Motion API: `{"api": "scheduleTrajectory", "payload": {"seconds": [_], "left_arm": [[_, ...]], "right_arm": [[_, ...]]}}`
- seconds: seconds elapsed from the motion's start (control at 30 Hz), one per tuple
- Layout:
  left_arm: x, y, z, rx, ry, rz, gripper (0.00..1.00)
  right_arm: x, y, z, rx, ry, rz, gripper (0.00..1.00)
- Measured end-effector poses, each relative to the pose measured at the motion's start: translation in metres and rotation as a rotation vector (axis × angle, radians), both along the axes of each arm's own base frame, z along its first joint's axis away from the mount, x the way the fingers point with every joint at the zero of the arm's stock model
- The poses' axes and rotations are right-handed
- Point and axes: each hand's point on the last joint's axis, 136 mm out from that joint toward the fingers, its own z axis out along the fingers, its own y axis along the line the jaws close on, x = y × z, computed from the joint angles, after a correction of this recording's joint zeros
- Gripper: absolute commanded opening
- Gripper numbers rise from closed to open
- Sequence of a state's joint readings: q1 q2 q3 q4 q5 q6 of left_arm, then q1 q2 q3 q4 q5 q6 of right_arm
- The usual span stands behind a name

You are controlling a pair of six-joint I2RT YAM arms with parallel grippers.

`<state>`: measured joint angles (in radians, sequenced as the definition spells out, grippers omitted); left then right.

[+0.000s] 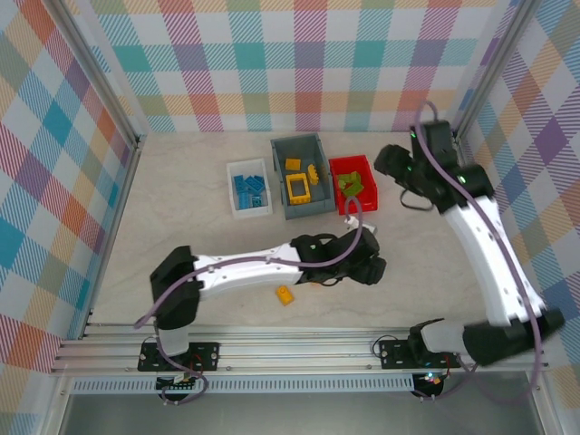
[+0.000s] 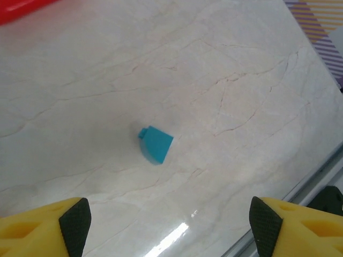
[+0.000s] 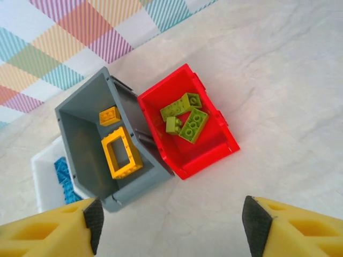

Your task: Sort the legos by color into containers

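top external view tells me the sort is nearly finished: the white tray (image 1: pixel 250 212) holds the blue bricks (image 1: pixel 249 188), the grey bin (image 1: pixel 297 148) beside it holds the yellow frame (image 1: pixel 297 188) and a few smaller yellow pieces, and the red bin (image 1: pixel 367 201) at the right end of the row holds the green bricks (image 1: pixel 349 184). i see no colour sitting in the wrong container. what i judge is left are two strays on the surface (image 1: pixel 181 199): a loose yellow brick (image 1: pixel 285 294) near the front rail, just below the left arm, and a loose blue brick (image 2: pixel 155 144) that the left wrist camera has close to centre, lying alone on the marble with nothing touching it (a small piece with a single stud, as far as i can tell). the left jaws hover low over the surface and are spread wide, their black pads (image 2: pixel 75 220) at the two bottom corners of the wrist picture; the blue brick lies ahead of them, not between them, so they hold nothing. the right jaws hang high above the grey and red bins, a little less wide apart and empty, touching no brick and no bin wall. my reading is that the blue one belongs in the white tray and the yellow one in the grey bin.
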<state>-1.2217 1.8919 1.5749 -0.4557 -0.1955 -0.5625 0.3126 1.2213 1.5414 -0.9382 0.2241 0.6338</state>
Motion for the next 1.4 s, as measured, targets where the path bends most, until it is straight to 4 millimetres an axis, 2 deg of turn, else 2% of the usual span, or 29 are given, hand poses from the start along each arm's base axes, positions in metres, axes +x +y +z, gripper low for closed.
{"api": "scheduleTrajectory", "payload": {"seconds": [0.17, 0.33, 0.43, 0.63, 0.9, 1.13, 1.27, 1.4], "left_arm": [[0.009, -0.035, -0.039, 0.067, 0.053, -0.011, 0.82], [0.017, -0.047, -0.073, 0.166, 0.066, -0.039, 0.84], [0.020, -0.049, -0.090, 0.217, 0.069, -0.070, 0.84], [0.024, -0.045, -0.118, 0.311, 0.044, -0.164, 0.84], [0.024, -0.048, -0.127, 0.359, -0.008, -0.314, 0.78], [0.026, -0.052, -0.135, 0.392, -0.043, -0.383, 0.59], [0.029, -0.055, -0.135, 0.397, -0.063, -0.390, 0.44], [0.032, -0.057, -0.134, 0.388, -0.078, -0.387, 0.37]], "right_arm": [[-0.075, -0.021, 0.012, -0.003, -0.084, 0.044, 0.79], [-0.123, -0.031, 0.027, 0.023, -0.159, 0.075, 0.78], [-0.137, -0.035, 0.026, 0.026, -0.154, 0.082, 0.78], [-0.144, -0.035, 0.016, 0.020, -0.108, 0.091, 0.78], [-0.145, -0.033, 0.014, 0.025, -0.095, 0.100, 0.78], [-0.144, -0.032, 0.011, 0.026, -0.086, 0.101, 0.77], [-0.143, -0.031, 0.002, 0.028, -0.061, 0.104, 0.76], [-0.143, -0.031, 0.001, 0.031, -0.058, 0.102, 0.76]]}}
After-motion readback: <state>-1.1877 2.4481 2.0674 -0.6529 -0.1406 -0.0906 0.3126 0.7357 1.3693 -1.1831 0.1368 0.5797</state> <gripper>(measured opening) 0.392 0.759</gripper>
